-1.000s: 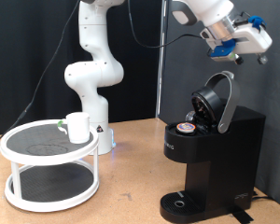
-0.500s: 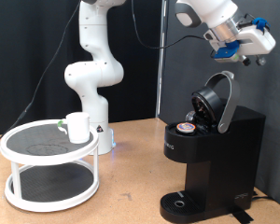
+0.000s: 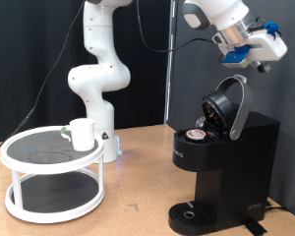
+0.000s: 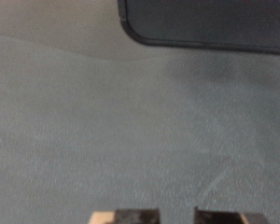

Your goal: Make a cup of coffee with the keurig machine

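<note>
Black and boxy, the keurig machine (image 3: 224, 162) stands on the tabletop (image 3: 138, 202) at the exterior view's right with its domed lid (image 3: 228, 106) raised and a brown-topped pod (image 3: 197, 132) seated in the holder. Above the lid hangs the gripper (image 3: 248, 59), its fingers (image 4: 124, 217) empty; how far apart they stand I cannot tell. At the left, the cup (image 3: 83, 134) sits on the upper tier of a white round shelf (image 3: 52, 167).

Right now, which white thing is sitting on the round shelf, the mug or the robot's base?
The mug. It stands on the top tier of the round shelf, while the robot's base stands behind on the table.
</note>
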`<control>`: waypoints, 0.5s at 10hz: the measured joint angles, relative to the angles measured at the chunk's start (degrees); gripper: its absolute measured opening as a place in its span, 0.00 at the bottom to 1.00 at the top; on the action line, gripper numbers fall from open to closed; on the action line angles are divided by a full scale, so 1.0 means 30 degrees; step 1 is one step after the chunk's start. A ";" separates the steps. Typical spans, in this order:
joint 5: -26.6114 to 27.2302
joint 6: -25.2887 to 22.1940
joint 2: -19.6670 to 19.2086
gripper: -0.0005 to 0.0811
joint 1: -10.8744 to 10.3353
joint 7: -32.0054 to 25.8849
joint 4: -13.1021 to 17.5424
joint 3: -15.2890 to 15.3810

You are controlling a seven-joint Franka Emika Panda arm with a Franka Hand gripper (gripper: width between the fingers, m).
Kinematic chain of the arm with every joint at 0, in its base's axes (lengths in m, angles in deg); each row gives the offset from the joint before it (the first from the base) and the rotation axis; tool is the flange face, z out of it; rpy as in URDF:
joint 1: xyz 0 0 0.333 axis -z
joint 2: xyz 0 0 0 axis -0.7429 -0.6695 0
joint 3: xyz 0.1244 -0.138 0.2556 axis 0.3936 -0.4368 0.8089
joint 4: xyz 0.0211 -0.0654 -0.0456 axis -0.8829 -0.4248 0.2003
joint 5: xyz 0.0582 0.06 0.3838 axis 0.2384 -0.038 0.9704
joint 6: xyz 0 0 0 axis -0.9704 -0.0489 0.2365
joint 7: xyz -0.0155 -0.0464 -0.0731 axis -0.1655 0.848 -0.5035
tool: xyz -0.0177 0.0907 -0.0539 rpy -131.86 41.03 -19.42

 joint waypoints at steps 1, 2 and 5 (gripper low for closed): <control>-0.0215 -0.0126 -0.0001 0.01 0.0133 0.0110 -0.0147 -0.0036; -0.0298 -0.0167 0.0001 0.01 0.0248 0.0113 -0.0324 -0.0091; -0.0318 -0.0181 0.0100 0.12 0.0578 -0.0262 -0.0929 -0.0164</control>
